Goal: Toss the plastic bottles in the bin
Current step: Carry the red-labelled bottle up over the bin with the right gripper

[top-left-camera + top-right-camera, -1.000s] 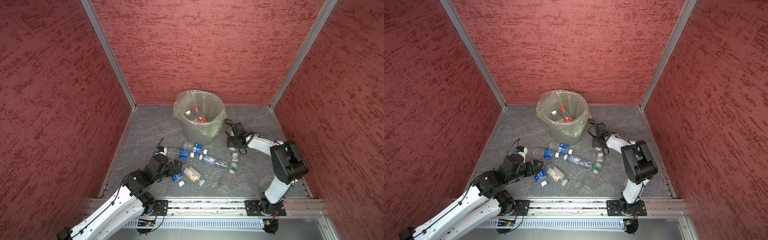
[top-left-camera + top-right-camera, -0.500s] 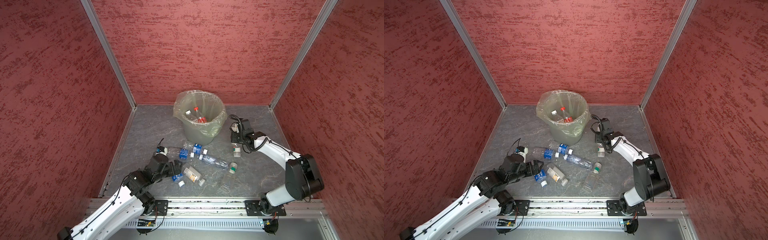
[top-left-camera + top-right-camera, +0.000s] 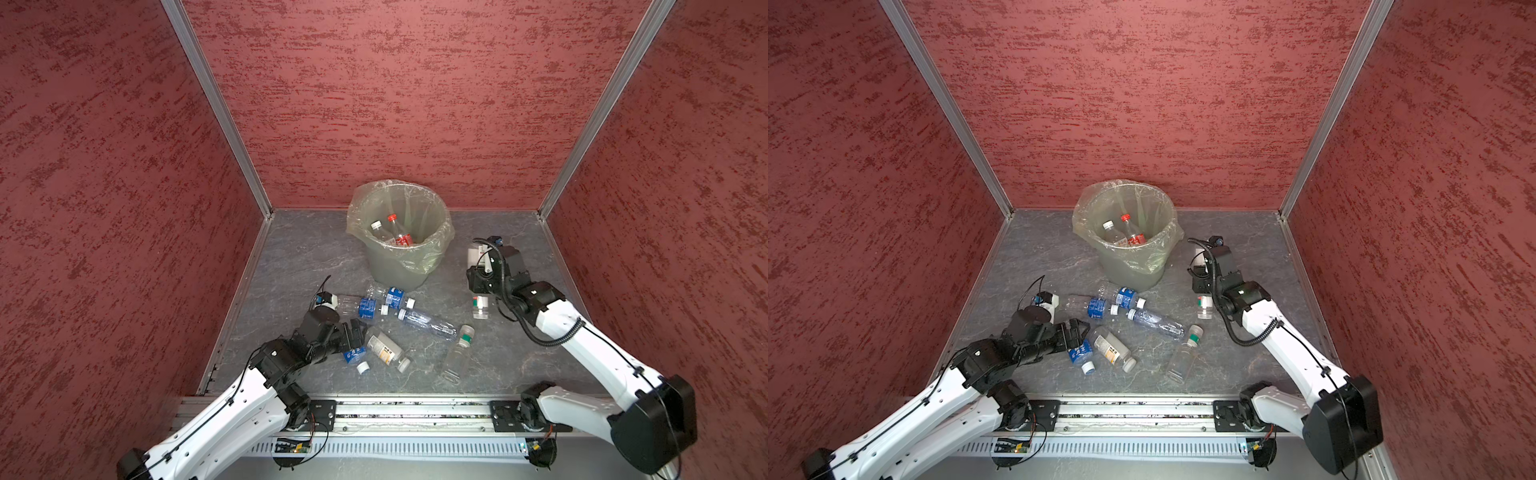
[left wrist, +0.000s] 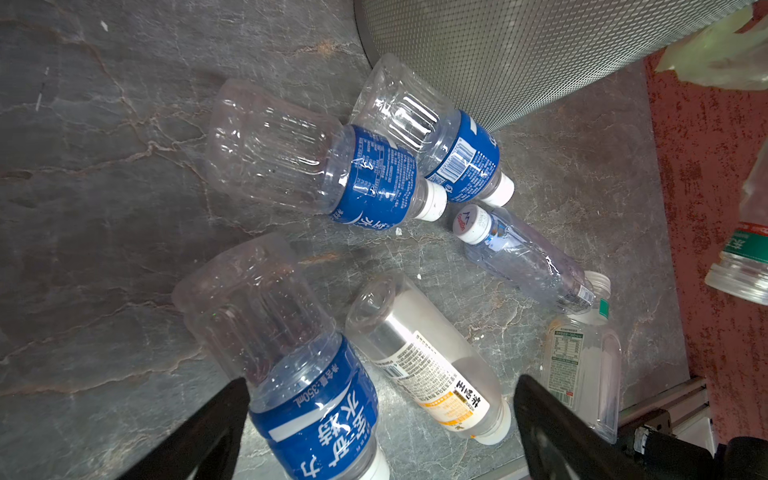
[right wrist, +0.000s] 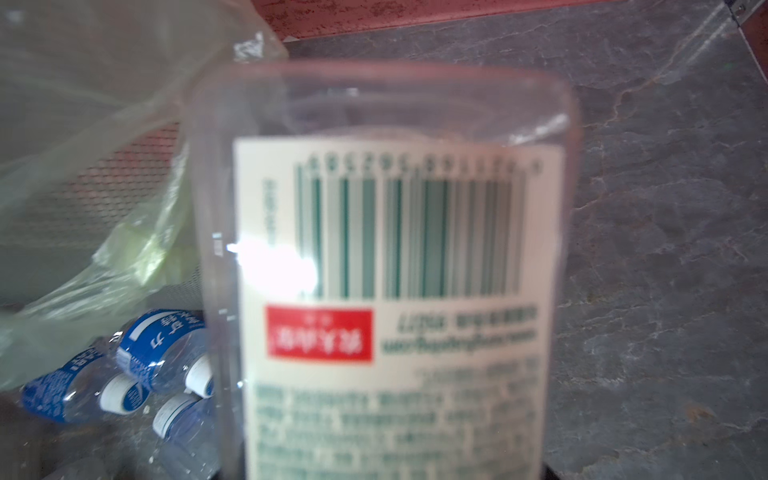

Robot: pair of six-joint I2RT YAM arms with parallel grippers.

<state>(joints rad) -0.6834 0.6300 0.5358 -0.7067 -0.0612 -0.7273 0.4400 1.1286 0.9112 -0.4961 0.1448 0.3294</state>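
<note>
Top views both show the bin (image 3: 397, 272), lined with a translucent bag (image 3: 436, 245), at the back of the grey floor (image 3: 299, 257). Inside it lie a red-capped bottle (image 3: 398, 232) with a red label and a white-capped bottle (image 3: 378, 229). Just right of the bin wall, outside the rim, the right gripper (image 3: 478, 276) pinches the green-print bottle (image 3: 479, 305). In front of the bin six loose bottles (image 3: 424, 322) lie on their sides. The left gripper (image 3: 359, 332) sits low among the nearest ones, jaws spread.

Left wrist view: the fingers (image 4: 199, 432) stand wide apart. Between them lie a blue-label bottle (image 4: 307, 399), reading "350mL" beside Chinese characters, and a white-label bottle (image 4: 432, 374) with an orange band and dense black print. Neither is gripped. Beyond them are two more blue-labelled ones, the farther close against the bin's mesh-textured wall. A crushed bottle (image 4: 523, 257) carries a red-and-blue cap logo too small to read.

Right wrist view: the green-print bottle (image 5: 395, 249) fills the frame. Its white label shows a green barcode, blurred digits, a red square with unreadable white characters, and green small print.
</note>
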